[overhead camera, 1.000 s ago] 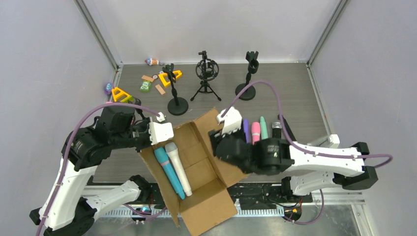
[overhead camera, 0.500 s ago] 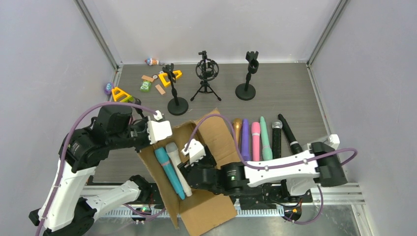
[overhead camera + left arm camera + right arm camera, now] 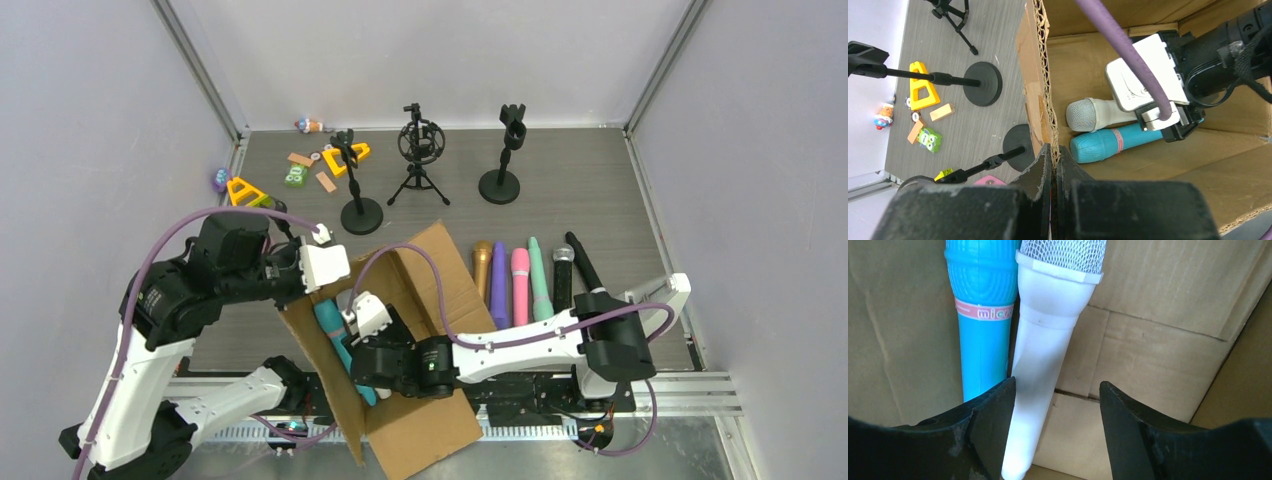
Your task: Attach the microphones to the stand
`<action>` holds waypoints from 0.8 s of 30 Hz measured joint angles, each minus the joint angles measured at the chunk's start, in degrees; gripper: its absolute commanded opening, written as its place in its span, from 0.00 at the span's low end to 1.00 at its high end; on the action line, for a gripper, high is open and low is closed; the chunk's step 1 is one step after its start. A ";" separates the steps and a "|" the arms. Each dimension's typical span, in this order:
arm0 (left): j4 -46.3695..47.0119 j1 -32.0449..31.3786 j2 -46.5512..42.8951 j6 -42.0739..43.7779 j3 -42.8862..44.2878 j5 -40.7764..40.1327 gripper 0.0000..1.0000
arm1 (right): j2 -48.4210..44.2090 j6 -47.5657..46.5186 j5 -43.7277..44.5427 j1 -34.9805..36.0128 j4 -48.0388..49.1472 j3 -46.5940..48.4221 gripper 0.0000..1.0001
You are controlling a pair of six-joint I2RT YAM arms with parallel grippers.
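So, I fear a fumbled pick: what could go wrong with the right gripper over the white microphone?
The right gripper is open with the white microphone off-centre, touching the cyan microphone: closing may catch both.
The left gripper pinches the box wall; a slip could shift it.

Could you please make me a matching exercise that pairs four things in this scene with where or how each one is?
1. cyan microphone
2. pink microphone
3. left gripper
4. right gripper

A. shut on the cardboard box wall
B. open over the white microphone
C. in the row on the table
D. inside that box

Pairs: 1-D, 2-C, 3-A, 4-B
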 measured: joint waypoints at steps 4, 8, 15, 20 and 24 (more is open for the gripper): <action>-0.31 0.00 0.31 0.00 0.31 0.42 0.00 | 1.68 0.46 0.00 -0.94 0.55 1.68 0.67; -0.68 0.00 0.98 0.02 0.83 0.83 0.00 | 4.68 1.01 0.48 -1.66 0.26 3.65 0.64; -1.88 0.00 1.68 0.39 1.70 0.81 0.00 | 8.00 3.82 3.48 -2.25 -4.50 6.67 0.15; -1.60 0.00 1.88 1.05 1.84 1.29 0.00 | 2.47 3.67 3.17 -3.08 -5.42 1.84 0.05; -1.49 0.00 0.94 1.40 0.85 1.18 0.00 | -9.94 2.03 1.60 -3.69 -7.06 -4.09 0.05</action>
